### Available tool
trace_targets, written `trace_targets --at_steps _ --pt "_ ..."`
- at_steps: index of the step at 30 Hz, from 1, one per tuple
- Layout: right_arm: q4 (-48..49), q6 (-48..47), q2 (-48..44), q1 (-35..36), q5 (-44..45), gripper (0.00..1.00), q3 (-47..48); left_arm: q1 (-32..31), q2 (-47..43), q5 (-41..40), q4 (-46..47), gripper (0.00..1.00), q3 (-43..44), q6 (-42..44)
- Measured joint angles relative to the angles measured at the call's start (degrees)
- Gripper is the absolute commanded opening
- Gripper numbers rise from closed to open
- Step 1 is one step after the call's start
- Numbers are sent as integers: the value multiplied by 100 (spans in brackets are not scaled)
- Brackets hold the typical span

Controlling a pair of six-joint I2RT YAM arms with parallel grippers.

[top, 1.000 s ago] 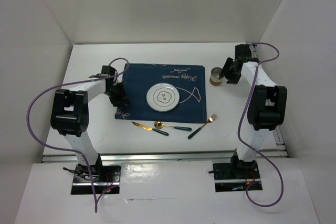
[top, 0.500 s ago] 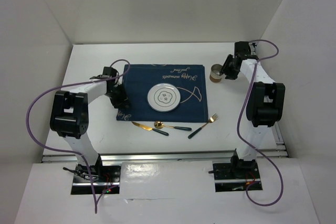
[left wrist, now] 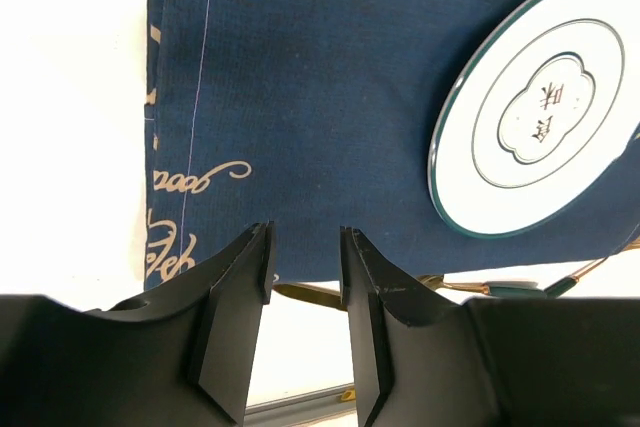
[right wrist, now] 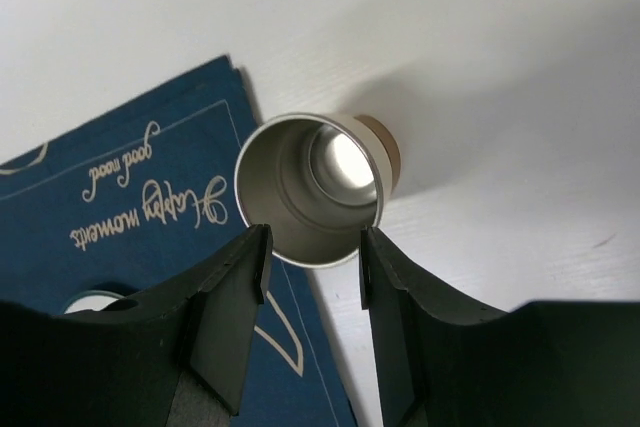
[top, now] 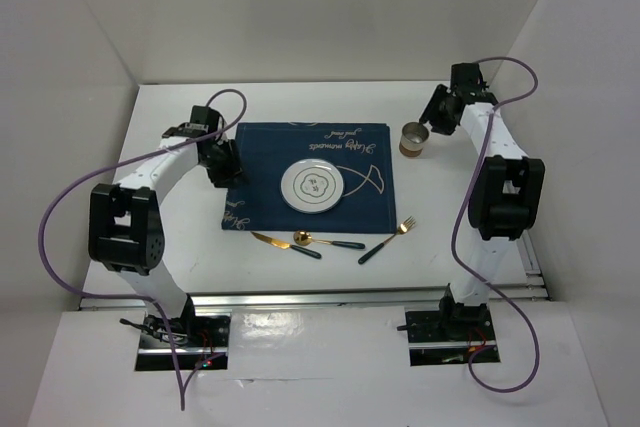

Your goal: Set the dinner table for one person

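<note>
The white dinner table (top: 300, 102) carries a navy placemat (top: 270, 152) with a white plate (top: 316, 187) on it. A metal cup (top: 413, 139) stands upright just off the mat's far right corner. A gold knife (top: 270, 240), spoon (top: 318, 241) and fork (top: 386, 239) lie in front of the mat. My left gripper (top: 223, 162) is open and empty above the mat's left edge (left wrist: 190, 127). The plate (left wrist: 540, 107) lies to its right. My right gripper (right wrist: 312, 247) is open and empty. The cup (right wrist: 315, 187) lies just beyond its fingertips.
White walls enclose the table on the left, back and right. An aluminium rail (top: 320, 297) runs along the near edge and another along the right edge (top: 530, 257). Purple cables loop from both arms.
My left gripper rose above the mat's left edge. My right gripper drew back from the cup toward the far right, leaving it standing.
</note>
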Motion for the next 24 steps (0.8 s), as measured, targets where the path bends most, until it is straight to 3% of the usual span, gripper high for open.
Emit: trace_targets --at_steps 9,24 --pt "-22 22 649 0 179 52 365 0 -142 -111 -374 50 223 94" --pt "-17 17 739 0 295 47 356 0 -378 -190 -529 50 404 221"
